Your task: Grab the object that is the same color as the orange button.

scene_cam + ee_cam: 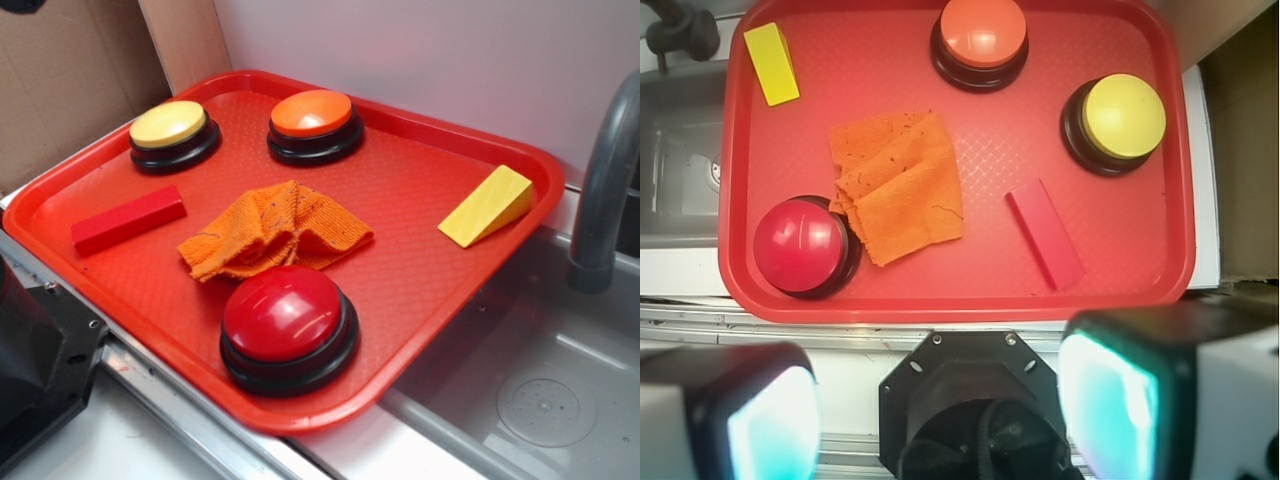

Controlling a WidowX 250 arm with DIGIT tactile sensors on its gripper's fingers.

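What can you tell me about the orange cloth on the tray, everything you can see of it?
The orange cloth is soft ribbed knit with small dark specks, crumpled into loose folds. It lies bunched near the middle of the red tray, one edge at the red domed button. Nothing grips it.

A red tray point(420, 175) holds a yellow-topped button point(172, 132), red domed button point(288, 322), red block point(128, 218) and yellow wedge point(487, 205)

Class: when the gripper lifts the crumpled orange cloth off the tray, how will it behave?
The orange cloth lies folded and wrinkled, so it will probably droop and unfold. Its knit looks light and grippy. It touches the red button, which seems unlikely to move.
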